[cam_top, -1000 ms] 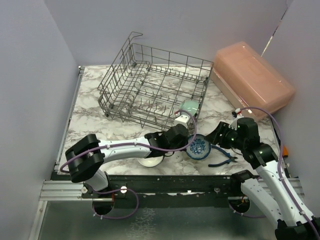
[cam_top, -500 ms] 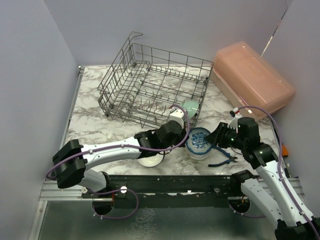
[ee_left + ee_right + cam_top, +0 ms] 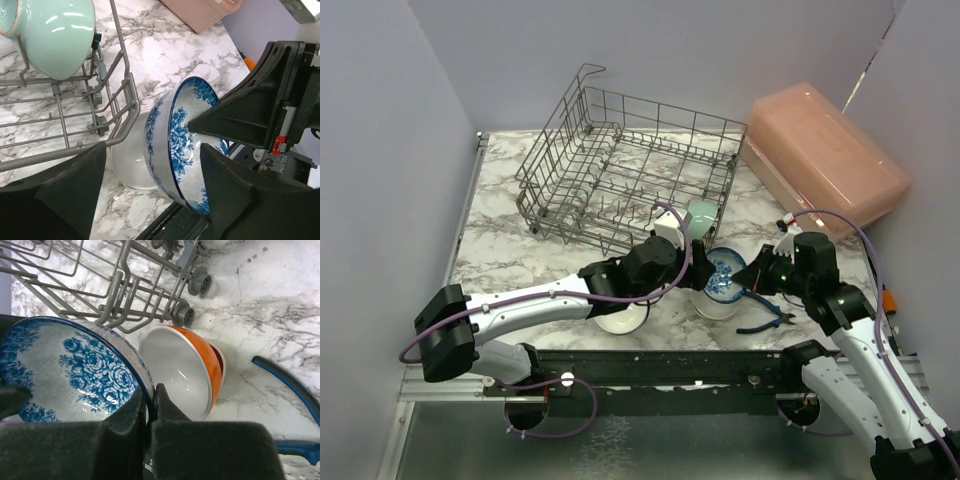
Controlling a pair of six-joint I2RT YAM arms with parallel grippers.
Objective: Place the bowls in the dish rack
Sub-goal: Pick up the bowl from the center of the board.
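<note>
Marble-patterned table [image 3: 500, 250], pale walls [image 3: 390, 150] round it; your dish rack [image 3: 620, 180] sits back left, a mint bowl [image 3: 700, 212] in its near right corner. Your left tool [image 3: 150, 150] gapes wide around the tilted blue-flowered bowl [image 3: 723, 275], just outside the rack; your right tool [image 3: 148, 405] pinches its rim. Only the right wrist view shows the orange outside of the bowl [image 3: 212, 365] beside it.

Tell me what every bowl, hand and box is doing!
blue-patterned bowl, tipped up, rim pinched by the right hand
right hand, shut on blue-patterned bowl
left hand, open around that bowl
mint green bowl, standing in the dish rack
orange bowl, upright on table, loose
pink box, lid shut
</note>
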